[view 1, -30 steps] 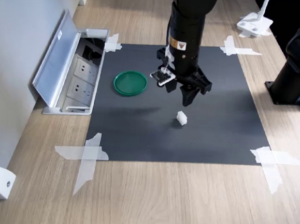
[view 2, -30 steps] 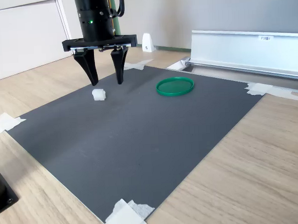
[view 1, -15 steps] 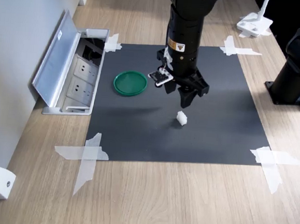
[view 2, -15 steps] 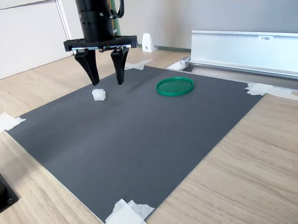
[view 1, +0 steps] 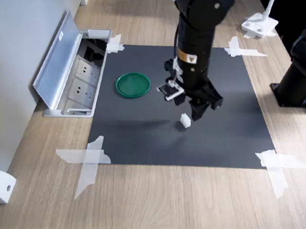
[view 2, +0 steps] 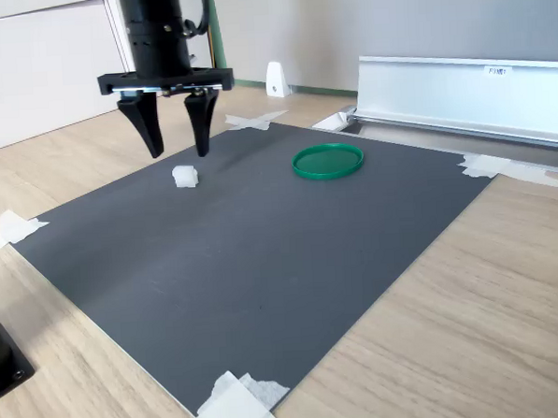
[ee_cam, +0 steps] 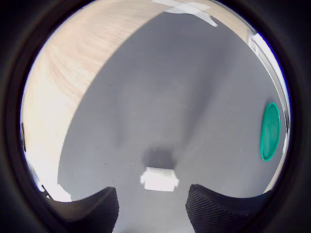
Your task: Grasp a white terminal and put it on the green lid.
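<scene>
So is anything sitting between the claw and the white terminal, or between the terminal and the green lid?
Nothing visible. The open claw hangs just above the white terminal, and only bare dark mat lies between it and the green lid.

- The mat point(view 1: 220, 135) is laid flat on the desk point(view 1: 188, 207), with tape strips point(view 1: 88, 160) at its corners.
- The white terminal point(view 1: 184, 120) is placed on the mat, near its middle.
- The green lid point(view 1: 133, 85) is placed on the mat, towards the edge beside the socket box point(view 1: 81, 77), well apart from the white terminal.
- The gripper point(view 2: 174, 147) is positioned just above the white terminal.
</scene>
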Tool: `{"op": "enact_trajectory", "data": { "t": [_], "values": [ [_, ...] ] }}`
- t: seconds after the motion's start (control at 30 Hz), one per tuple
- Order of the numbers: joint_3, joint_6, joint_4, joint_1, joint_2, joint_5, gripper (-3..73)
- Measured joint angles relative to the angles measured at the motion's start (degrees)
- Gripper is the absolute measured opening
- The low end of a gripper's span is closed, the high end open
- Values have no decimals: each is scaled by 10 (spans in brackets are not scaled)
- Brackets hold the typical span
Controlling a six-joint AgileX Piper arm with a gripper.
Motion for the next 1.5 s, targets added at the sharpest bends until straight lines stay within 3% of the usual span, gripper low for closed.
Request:
{"op": "enact_trajectory", "data": {
  "t": [0.57,1.07,1.2,1.5],
  "values": [
    [-1,17,-29,5,31,-9,585],
    [-1,20,-29,5,65,-20,575],
    [-1,20,-29,5,70,-21,531],
    [-1,20,-24,5,70,-24,318]
  ]
}}
